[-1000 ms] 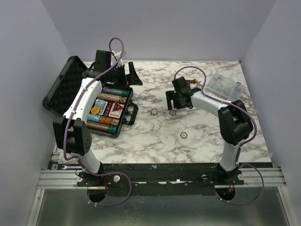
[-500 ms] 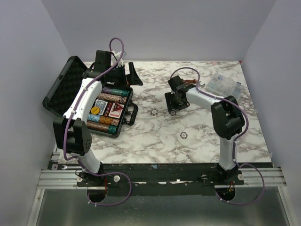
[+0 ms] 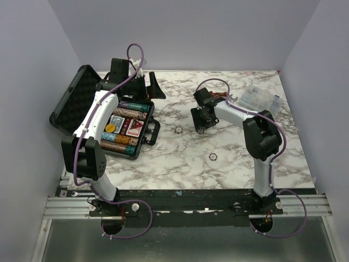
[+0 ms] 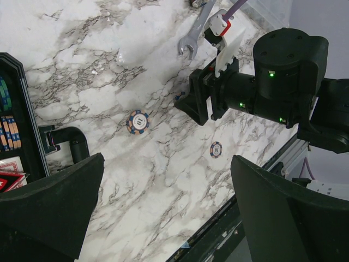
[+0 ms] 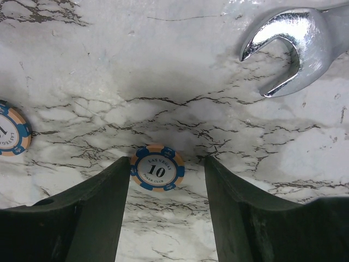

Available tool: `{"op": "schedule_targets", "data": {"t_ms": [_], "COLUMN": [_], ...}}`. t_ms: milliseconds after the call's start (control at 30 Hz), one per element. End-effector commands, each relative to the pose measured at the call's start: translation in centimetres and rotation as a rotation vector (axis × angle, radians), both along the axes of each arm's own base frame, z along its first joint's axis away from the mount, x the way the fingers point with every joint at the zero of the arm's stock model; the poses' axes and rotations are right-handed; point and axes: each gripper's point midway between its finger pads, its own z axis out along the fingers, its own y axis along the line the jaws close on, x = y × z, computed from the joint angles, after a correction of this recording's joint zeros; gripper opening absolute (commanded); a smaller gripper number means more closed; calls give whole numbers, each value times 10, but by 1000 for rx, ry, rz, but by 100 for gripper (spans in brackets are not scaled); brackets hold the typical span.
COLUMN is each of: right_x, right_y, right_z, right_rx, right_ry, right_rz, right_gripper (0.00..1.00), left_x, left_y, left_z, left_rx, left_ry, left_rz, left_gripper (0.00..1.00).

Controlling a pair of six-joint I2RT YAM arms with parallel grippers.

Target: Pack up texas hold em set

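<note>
Right gripper (image 5: 167,177) part-open, empty; fingers (image 5: 82,218) straddle the 10 chip (image 5: 157,167), lower centre of wrist view, placed to pinch its edges | briefcase (image 3: 73,103) open at overhead frame's left, ready for chips | left gripper (image 4: 168,164) wide, empty

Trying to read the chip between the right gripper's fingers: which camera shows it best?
The right wrist view: the chip lies flat between the fingers of the right gripper, its 10 and blue-and-tan rim legible. The left wrist view shows only a sliver beside that gripper; in top external the gripper largely hides it.
</note>
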Motion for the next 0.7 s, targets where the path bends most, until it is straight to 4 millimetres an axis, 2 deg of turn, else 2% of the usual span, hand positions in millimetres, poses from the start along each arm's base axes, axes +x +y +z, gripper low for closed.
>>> {"op": "schedule_targets", "data": {"t_ms": [0, 233, 400, 667], "right_x": [-14, -21, -34, -39], "right_y": [0, 3, 4, -3], "right_z": [-18, -22, -28, -37], "right_rx": [-43, -90, -67, -87], "right_ry": [74, 78, 114, 122], "right_rz": [28, 49, 56, 52], "right_gripper": [58, 58, 59, 55], "left_x": [0, 0, -1, -1], "left_y": [-1, -1, 0, -2], "left_z": [6, 5, 5, 5], "left_rx": [-17, -14, -11, -19], "left_ry": [-12, -10, -14, -9], "left_rz": [-16, -15, -12, -17], "left_gripper": [99, 98, 98, 98]}}
